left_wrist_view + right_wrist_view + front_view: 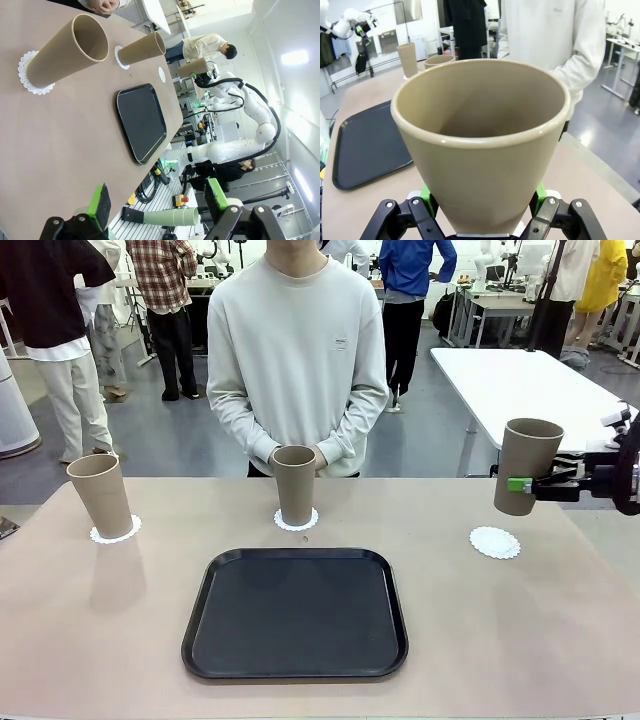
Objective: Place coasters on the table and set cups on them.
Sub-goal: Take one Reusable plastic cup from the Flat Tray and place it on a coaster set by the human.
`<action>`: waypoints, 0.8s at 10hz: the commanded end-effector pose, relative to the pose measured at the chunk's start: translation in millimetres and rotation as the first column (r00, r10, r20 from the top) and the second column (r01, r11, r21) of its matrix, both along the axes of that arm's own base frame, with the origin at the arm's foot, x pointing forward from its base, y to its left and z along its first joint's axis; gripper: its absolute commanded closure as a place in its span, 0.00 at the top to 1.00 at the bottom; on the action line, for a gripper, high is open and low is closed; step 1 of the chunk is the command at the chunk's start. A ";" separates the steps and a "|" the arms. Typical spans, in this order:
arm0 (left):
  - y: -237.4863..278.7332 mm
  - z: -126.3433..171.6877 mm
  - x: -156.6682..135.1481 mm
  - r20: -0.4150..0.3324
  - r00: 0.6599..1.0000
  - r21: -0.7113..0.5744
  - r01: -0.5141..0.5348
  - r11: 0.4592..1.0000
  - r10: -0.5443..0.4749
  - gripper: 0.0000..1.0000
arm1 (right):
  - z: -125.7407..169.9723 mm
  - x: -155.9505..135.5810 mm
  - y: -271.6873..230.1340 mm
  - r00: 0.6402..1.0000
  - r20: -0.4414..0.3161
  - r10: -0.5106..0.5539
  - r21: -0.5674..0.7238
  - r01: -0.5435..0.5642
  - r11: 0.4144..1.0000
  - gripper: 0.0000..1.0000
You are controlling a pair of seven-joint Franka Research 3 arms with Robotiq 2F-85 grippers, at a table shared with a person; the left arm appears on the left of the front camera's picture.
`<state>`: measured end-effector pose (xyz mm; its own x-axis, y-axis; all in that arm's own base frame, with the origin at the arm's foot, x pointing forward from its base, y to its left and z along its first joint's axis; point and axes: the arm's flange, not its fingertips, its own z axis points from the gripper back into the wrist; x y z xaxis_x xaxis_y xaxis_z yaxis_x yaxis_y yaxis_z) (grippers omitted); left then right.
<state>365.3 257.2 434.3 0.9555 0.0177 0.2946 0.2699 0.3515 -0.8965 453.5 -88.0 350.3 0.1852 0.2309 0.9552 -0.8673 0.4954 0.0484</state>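
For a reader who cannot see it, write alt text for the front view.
The right gripper holds a tan cup in the air above the empty coaster on the beige table. Two more cups stand on coasters beyond a black tray, facing a person.

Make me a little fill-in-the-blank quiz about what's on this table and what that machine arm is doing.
1. The right gripper holds the third cup in the air above the table, near the one doily that is still ____.
2. The number of cups already standing on doilies is ____.
3. The black tray carries ____.
4. The left gripper has its jaws ____.

Missing words: bare; two; nothing; open
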 end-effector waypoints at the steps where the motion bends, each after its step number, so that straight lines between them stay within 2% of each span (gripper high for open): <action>1: 1.2 1.7 -0.6 0.004 1.000 -0.004 -0.004 1.000 0.004 1.00 | -12.9 12.0 -1.4 0.997 0.027 0.073 -0.008 -0.073 0.997 0.83; 3: 1.2 1.7 -0.6 0.004 1.000 -0.004 -0.004 1.000 0.004 1.00 | -24.2 24.0 -7.5 0.994 0.028 0.102 0.004 -0.102 0.995 0.83; 7: 1.2 1.7 -0.6 0.004 1.000 -0.004 -0.004 1.000 0.004 1.00 | -43.6 24.9 -25.2 0.988 0.008 0.152 0.060 -0.153 0.986 0.83; 8: 1.2 1.7 -0.6 0.004 1.000 -0.004 -0.004 1.000 0.004 1.00 | -46.9 25.3 -25.2 0.991 0.000 0.130 0.059 -0.130 0.990 0.83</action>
